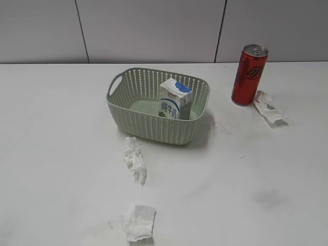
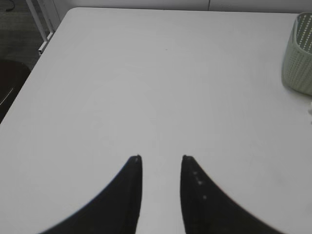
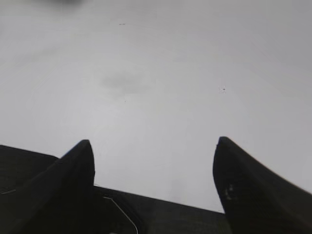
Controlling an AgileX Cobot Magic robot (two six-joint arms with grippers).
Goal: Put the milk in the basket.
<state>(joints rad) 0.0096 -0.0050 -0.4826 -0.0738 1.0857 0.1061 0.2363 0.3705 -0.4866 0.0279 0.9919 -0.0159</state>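
Nearest the cameras, both grippers hovered over bare table and held nothing. From the right wrist view the right gripper (image 3: 153, 146) stood with its jaws spread wide, only blank white surface between them. From the left wrist view the left gripper (image 2: 161, 158) had its jaws apart by a narrower gap, also empty; the basket (image 2: 298, 63) showed only as a corner at the far right edge of that view, so the basket lay to the right of and beyond that gripper. Neither arm appeared in the exterior view, so which one was nearer the carton could not be told for sure.

Farther back, in the middle of the table (image 1: 61, 154), the basket (image 1: 134, 115) sat with the milk (image 1: 175, 99) already inside it, standing upright toward the right side, its long axis vertical and its top rising a little above the rim. The carton was white, with a blue patch on its sloped top, blue characters on the front and green low down. By this placement the task looked finished, with no further reach called for.
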